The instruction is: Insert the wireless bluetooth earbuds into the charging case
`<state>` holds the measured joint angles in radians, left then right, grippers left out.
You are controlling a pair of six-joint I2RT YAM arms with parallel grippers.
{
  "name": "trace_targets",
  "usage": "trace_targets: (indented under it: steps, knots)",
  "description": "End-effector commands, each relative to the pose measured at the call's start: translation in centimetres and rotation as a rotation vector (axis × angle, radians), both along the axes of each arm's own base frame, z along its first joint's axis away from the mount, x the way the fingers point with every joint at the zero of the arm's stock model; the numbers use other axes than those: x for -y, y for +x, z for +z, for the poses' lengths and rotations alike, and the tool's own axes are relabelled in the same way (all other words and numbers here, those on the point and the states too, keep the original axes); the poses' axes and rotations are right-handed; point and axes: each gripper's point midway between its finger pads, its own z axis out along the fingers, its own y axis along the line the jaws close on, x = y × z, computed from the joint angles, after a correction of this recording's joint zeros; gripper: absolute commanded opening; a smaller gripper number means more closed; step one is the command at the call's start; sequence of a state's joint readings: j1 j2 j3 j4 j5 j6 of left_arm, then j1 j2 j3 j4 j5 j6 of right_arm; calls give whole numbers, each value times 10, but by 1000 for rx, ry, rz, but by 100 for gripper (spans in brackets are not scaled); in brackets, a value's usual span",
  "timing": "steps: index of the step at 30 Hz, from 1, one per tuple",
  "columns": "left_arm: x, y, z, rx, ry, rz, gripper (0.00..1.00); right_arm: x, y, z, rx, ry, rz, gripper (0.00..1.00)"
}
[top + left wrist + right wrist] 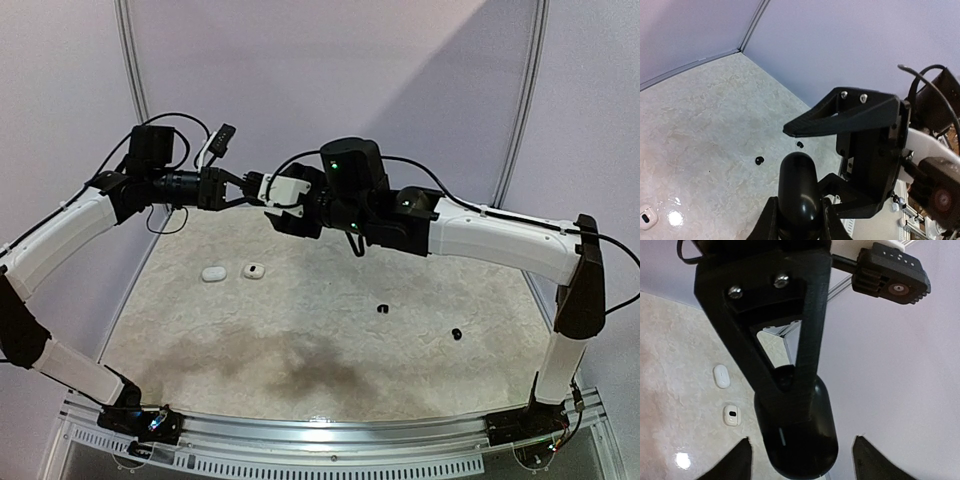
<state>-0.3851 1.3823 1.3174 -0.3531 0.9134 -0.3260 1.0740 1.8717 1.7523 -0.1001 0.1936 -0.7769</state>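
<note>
Begin at your left, where the left arm is raised well above the bench (300, 345). Its left fingers (769, 220) are closed firmly on one end of the black charging case (799, 190), which hangs in mid-air and touches nothing below. Under that hand, left of centre, two white oval cases (212, 273) lie just beside each other, the right-hand one showing a dark slot on top. Neither arm touches them, so they look like spares for this step. At the middle, where the two hands meet nose to nose, the black case is caught between them. That reads as a hand-over, probably to give the case a better grip or angle before it is loaded. The right fingers (737, 462) stand apart with the rounded end of the case between them. A clear gap shows on each side, so neither finger is touching the shell. Treat the left hand as the one carrying the weight. Further right, under the right arm, the two black earbuds (382, 308) sit loose on the bench, apart from each other and well apart from the case. Neither is seated yet, and the case must come down before a free hand can fetch one.
</note>
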Motion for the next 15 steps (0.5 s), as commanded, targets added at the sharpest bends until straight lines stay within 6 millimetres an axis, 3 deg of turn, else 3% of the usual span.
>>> trace_targets:
  steps: [1, 4, 6, 10, 15]
  knots:
    - [-2, -14, -6, 124, 62, -71, 0, 9, -1, 1, -177, 46, 44, 82]
    - [-5, -20, -10, 199, 98, -101, 0, 21, -25, -1, -487, 115, 251, 91]
    - [-6, -27, -13, 264, 120, -136, 0, 29, -36, 2, -627, 156, 336, 92]
    - [-3, -43, -15, 404, 154, -205, 0, 27, -41, -4, -777, 195, 341, 89]
    - [1, -49, -16, 438, 149, -227, 0, 17, -52, -7, -877, 226, 417, 79]
